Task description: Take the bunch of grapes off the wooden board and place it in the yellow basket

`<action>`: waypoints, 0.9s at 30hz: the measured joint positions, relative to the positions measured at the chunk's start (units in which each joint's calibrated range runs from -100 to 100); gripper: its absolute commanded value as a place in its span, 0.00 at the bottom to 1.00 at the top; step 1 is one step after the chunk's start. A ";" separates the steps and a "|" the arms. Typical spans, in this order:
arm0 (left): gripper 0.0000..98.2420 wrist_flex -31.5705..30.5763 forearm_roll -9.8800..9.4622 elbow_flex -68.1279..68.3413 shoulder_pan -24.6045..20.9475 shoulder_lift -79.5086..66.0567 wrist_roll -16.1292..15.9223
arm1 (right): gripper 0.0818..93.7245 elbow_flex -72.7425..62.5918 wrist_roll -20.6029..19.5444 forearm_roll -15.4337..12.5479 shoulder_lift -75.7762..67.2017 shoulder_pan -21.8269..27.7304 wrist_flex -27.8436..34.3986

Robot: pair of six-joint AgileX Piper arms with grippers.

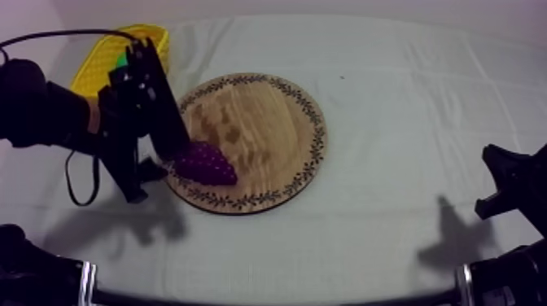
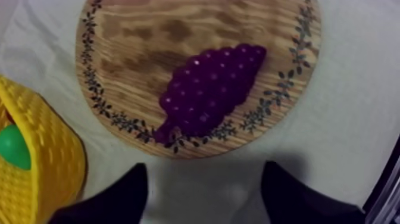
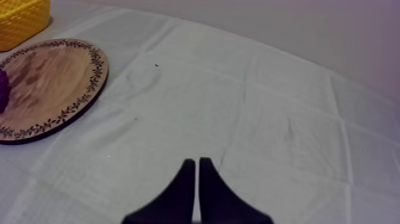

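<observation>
Bunch of grapes (image 1: 205, 163) on the wooden board (image 1: 269, 122), lower-left rim; left gripper (image 2: 205, 170) near it, fingers spread. Yellow basket (image 1: 98, 69), upper left, holds a green item (image 2: 13, 146), possibly fruit. Right gripper (image 3: 196, 164): fingers pressed together.

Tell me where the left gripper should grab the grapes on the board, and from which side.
Grip the bunch of grapes across its broad middle, from above. It lies flat on the wooden board near the rim, tapering to a thin tip, askew to the open left gripper; a slight wrist turn would probably help.
</observation>
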 measured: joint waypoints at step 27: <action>0.98 -17.74 0.37 -1.48 -0.83 19.56 -7.83 | 0.00 0.00 0.00 0.00 0.00 0.00 0.00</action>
